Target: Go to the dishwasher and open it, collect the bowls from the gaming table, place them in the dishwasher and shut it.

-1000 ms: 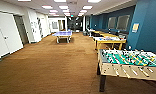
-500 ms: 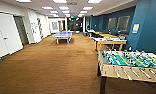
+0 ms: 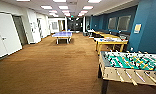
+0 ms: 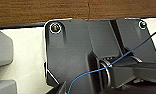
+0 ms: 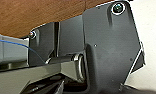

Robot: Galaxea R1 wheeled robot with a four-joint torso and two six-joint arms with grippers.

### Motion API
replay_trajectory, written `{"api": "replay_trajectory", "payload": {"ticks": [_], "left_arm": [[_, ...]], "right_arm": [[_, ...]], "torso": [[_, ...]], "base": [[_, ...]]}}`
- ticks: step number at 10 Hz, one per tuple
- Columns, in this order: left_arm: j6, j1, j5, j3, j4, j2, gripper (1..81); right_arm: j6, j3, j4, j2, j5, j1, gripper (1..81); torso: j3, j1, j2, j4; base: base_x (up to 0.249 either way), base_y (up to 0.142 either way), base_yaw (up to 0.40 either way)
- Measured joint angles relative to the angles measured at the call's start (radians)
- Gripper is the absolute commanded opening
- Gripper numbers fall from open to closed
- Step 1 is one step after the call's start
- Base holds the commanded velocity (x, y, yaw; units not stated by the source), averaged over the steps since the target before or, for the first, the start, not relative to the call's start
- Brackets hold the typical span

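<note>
A long room with brown ribbed carpet (image 3: 56,67) is seen. A wooden football table (image 3: 130,66) with green pitch stands near right; beyond it, the white-topped, yellow-legged gaming table (image 3: 110,41). A blue ping-pong table (image 3: 62,35) stands far off. Jaws' state cannot be told.

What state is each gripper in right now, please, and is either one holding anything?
Left gripper: cannot be told; the left wrist view gives no clear sight of it.
Right gripper: cannot be told, for the same reason.

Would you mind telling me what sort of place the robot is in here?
Most likely an office games room: a football table close by, a blue table-tennis table further down, and yellow tables along the blue wall.
</note>
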Motion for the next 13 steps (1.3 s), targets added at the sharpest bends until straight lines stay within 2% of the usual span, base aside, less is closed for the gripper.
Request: {"api": "replay_trajectory", "payload": {"ticks": [4, 13], "left_arm": [[0.0, 0.0, 0.0, 0.0, 0.0, 0.0, 81.1], [0.0, 0.006, 0.004, 0.002, 0.0, 0.004, 81.1]], "right_arm": [[0.0, -0.001, 0.0, 0.0, 0.0, 0.001, 81.1], [0.0, -0.007, 0.0, 0.005, -0.004, -0.009, 81.1]], "torso": [[0.0, 0.0, 0.0, 0.0], [0.0, -0.002, 0.0, 0.0]], "base": [[0.169, 0.0, 0.0], [0.089, 0.0, 0.0]]}}
